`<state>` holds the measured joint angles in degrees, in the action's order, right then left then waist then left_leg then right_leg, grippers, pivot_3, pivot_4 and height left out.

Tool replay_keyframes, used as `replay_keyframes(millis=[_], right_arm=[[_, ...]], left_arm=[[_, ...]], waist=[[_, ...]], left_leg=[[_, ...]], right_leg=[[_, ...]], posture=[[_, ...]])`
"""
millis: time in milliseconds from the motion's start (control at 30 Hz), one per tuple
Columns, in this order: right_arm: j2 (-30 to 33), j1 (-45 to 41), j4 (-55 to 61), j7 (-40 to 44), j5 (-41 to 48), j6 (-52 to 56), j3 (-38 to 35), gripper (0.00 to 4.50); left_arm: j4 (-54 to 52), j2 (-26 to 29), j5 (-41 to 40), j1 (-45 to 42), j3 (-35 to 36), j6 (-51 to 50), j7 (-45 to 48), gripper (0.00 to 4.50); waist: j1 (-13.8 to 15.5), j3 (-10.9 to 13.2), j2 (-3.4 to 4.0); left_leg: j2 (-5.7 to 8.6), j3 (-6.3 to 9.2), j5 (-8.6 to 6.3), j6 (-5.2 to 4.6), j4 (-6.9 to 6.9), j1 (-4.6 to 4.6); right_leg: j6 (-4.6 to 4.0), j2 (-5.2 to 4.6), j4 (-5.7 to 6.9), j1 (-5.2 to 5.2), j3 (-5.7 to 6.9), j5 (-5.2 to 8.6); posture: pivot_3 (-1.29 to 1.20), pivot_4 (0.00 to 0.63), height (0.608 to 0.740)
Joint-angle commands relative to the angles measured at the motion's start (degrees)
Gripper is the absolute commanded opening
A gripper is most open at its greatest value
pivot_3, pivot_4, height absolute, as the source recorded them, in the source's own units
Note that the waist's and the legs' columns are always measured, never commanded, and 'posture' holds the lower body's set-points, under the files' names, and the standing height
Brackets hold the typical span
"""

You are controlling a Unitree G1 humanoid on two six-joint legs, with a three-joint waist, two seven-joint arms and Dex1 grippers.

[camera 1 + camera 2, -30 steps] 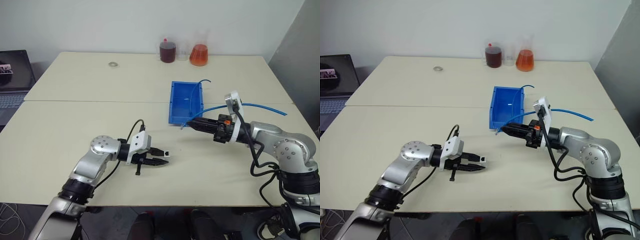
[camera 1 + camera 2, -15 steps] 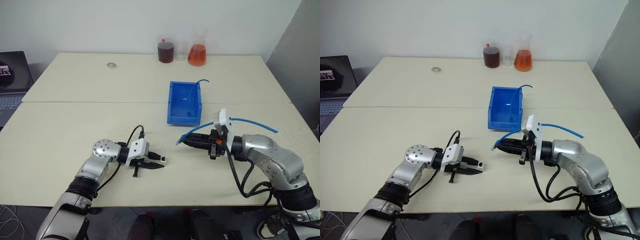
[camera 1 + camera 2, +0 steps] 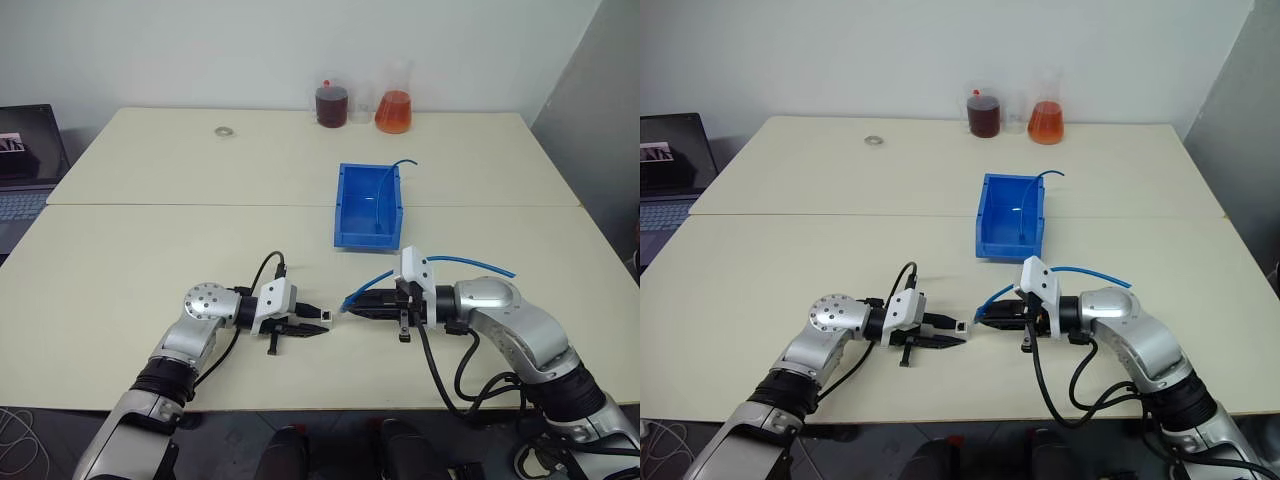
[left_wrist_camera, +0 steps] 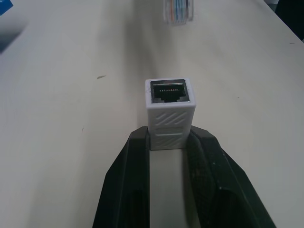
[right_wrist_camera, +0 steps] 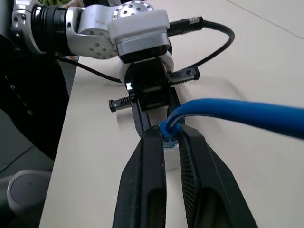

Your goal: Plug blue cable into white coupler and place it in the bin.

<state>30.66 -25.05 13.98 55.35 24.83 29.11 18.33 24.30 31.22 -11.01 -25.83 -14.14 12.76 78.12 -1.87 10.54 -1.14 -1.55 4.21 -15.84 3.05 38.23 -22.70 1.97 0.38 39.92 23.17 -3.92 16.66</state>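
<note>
Now, against a second before, I saw my right hand (image 3: 352,306) lower and further toward the left hand (image 3: 316,322), off the corner of the bin (image 3: 345,206) and down near the surface (image 3: 150,250); the left hand had barely shifted. The right hand's fingers were pinched on the plug end of the blue cable (image 3: 470,262), whose cord arched back over the arm to the right. The left hand was clamped on the white coupler (image 3: 326,315), with a small gap between coupler and plug, the two roughly in line. The bin sat well behind both hands with a second blue cord (image 3: 388,178) in it. My left wrist view gave me the coupler's open socket (image 4: 170,92) with its contacts facing the clear plug (image 4: 178,10) beyond. My right wrist view showed the cable (image 5: 247,114) curling down between the fingers (image 5: 152,175).
</note>
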Motion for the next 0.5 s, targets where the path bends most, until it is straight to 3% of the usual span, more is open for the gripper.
replay_keyframes(millis=[33,500], right_arm=[[-0.86,-2.01,-0.10,1.43,-1.37,-0.86,0.77,0.14],[-5.25,-4.96,-3.93,2.10,-5.84,-2.16,4.19,0.14]], left_arm=[[-1.23,0.19,0.62,1.52,-0.21,-0.91,0.05,0.77],[-4.22,0.34,0.31,3.86,0.41,-2.13,0.37,0.77]], waist=[[0.00,0.00,0.00],[-0.05,-0.01,0.01]], left_leg=[[0.00,0.00,0.00,0.00,0.00,0.00],[-0.02,0.03,0.00,0.00,-0.01,0.00]], right_leg=[[0.00,0.00,0.00,0.00,0.00,0.00],[-0.03,0.01,0.01,0.01,0.02,0.01]], posture=[[0.00,0.150,0.740],[0.00,0.150,0.740]])
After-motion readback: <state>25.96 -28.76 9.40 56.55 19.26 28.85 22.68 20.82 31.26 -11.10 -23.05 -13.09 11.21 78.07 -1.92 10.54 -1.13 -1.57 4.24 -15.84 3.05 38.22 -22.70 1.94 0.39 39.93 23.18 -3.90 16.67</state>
